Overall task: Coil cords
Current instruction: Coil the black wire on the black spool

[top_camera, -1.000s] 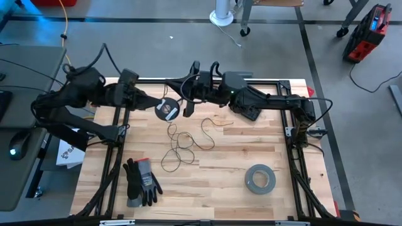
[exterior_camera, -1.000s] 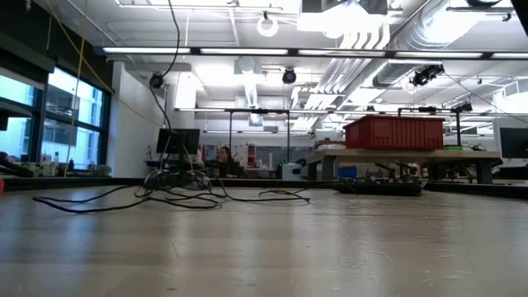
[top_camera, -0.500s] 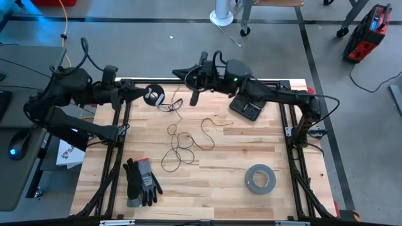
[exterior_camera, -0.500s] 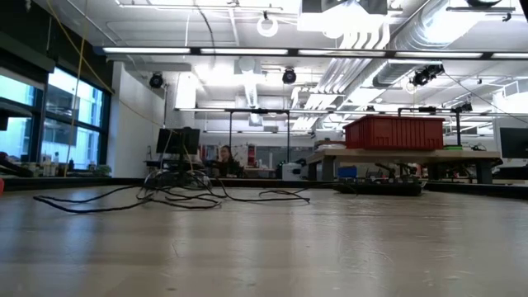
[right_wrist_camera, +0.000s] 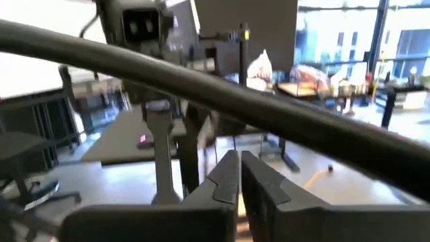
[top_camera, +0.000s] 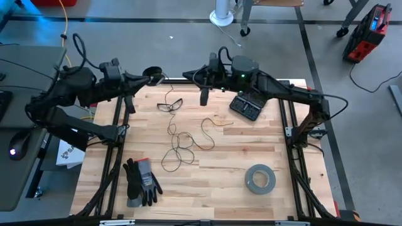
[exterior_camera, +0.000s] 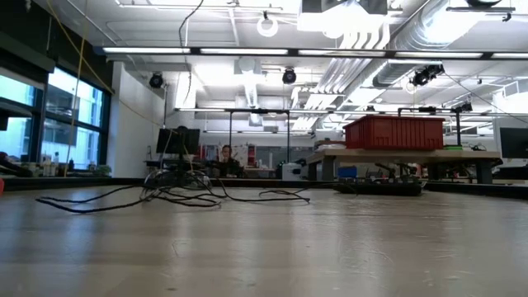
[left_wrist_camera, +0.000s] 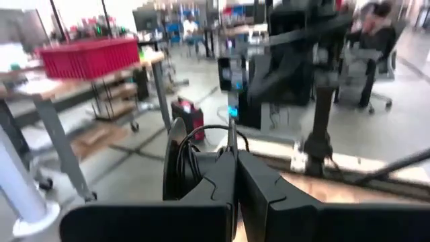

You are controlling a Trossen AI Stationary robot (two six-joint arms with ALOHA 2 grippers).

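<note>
The thin dark cord point(top_camera: 181, 142) lies in a loose tangle mid-table, with a pair of glasses farther back. In the low view the cord point(exterior_camera: 177, 188) sprawls over the wood. Its small black spool point(top_camera: 152, 74) is up at the table's far edge, edge-on, at my left gripper point(top_camera: 148, 77), which is shut on it. In the left wrist view the spool point(left_wrist_camera: 176, 161) stands beside the shut fingers of my left gripper point(left_wrist_camera: 234, 160). My right gripper point(top_camera: 187, 73) hovers shut, to the right of the spool. In the right wrist view I see nothing in my right gripper point(right_wrist_camera: 239, 167). My left gripper holds the spool at its rim point(left_wrist_camera: 191, 168); the shut fingers hide the exact place of contact. The fingers lie level and point toward the table's right. The spool stands on edge, lifted clear, and the cord runs slack from it down to the table.
A grey tape roll point(top_camera: 259, 179) lies near right, a pair of black and grey gloves point(top_camera: 141, 181) near left, and a black keypad-like device point(top_camera: 245, 107) at the far right. Black frame rails point(top_camera: 115, 144) run along the table's sides.
My left gripper has drawn back from over the table to its far edge, rolling so the spool now shows edge-on instead of face-up. My right gripper has drawn back toward the table's right and slightly down, tipping to level. A pair of glasses now shows behind the tangle.
</note>
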